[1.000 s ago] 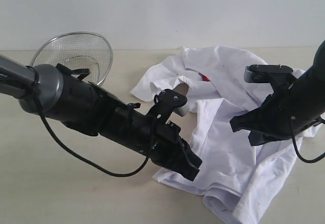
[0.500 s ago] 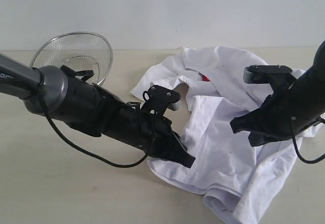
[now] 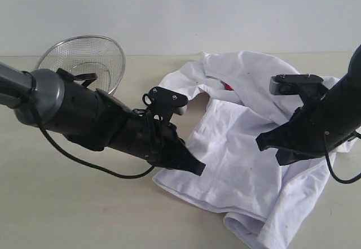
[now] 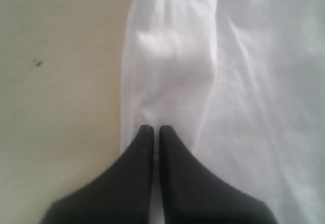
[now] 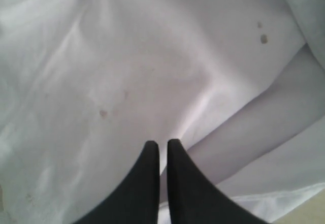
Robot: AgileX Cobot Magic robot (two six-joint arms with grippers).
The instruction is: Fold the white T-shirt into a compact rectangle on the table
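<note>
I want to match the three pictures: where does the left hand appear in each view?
Exterior view: the left hand is low in the middle, shut on the left edge of the white shirt.
Left wrist view: the left hand is at the picture's bottom centre, pinching a fold of the white shirt.
Right wrist view: not in it; that one is the right hand.
Shared landmark: the white shirt, seen in all three.

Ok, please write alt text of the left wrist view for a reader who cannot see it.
The left tool, its two black fingers closed, pinches a narrow fold of the white T-shirt. The cloth runs away from the tool, and beside it lies the bare beige table with one small dark speck.
</note>
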